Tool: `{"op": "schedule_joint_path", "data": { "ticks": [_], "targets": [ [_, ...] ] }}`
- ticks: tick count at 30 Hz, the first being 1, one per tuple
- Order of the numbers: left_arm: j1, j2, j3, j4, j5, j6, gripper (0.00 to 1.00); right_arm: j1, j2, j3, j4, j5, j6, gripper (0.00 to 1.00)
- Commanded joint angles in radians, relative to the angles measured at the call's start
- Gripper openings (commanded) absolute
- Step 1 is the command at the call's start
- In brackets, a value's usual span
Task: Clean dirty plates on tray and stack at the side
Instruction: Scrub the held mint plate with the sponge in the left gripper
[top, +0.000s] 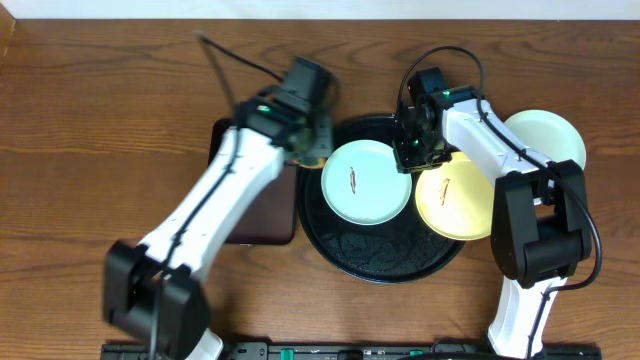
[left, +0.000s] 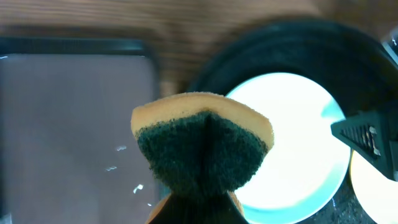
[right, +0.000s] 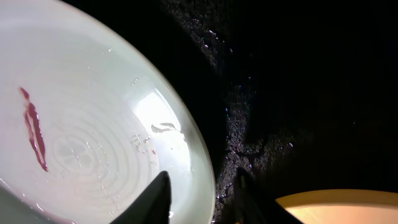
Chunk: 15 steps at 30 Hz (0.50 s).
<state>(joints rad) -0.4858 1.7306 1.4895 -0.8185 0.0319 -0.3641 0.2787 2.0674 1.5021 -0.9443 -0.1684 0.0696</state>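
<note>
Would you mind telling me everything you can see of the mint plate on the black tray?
The mint plate is small, round, pale and glossy, with concentric rings and a thin dark-red streak at centre. It lies flat on the left half of the tray. The right gripper is open, its fingers straddling the right rim; the left gripper holds a sponge near its left edge, contact unclear.

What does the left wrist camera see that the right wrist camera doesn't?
Only the left wrist camera shows the sponge, yellow with a dark green side, and the brown tray. Only the right wrist camera shows the red smear on the plate; both show the right gripper, open astride its rim. Both show the blue plate and the black tray.
</note>
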Motion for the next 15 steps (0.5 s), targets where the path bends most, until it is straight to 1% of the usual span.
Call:
{"op": "schedule_joint_path", "data": {
  "ticks": [1,5,8,12,13,14,15],
  "targets": [
    [-0.05,0.074,-0.015,0.028,0.009,-0.013,0.08,0.011,0.002,0.0,0.002,-0.008,0.005,0.25],
    [-0.058,0.124,-0.015,0.052,0.007,-0.032,0.08,0.011,0.002,-0.005,0.002,-0.008,0.005,0.14],
    [-0.042,0.128,-0.015,0.053,0.006,-0.073,0.08,0.011,0.002,-0.025,0.012,-0.005,0.006,0.13],
    [-0.036,0.129,-0.015,0.06,0.006,-0.08,0.08,0.011,0.002,-0.041,0.023,-0.005,0.005,0.11],
    [-0.037,0.132,-0.015,0.063,0.006,-0.08,0.07,0.011,0.002,-0.041,0.025,-0.005,0.006,0.06],
    [-0.037,0.132,-0.015,0.065,0.006,-0.08,0.08,0.011,0.002,-0.041,0.026,-0.005,0.013,0.01],
    [-0.037,0.133,-0.015,0.065,0.006,-0.08,0.08,0.011,0.002,-0.041,0.026,-0.005,0.02,0.01]
  ]
}}
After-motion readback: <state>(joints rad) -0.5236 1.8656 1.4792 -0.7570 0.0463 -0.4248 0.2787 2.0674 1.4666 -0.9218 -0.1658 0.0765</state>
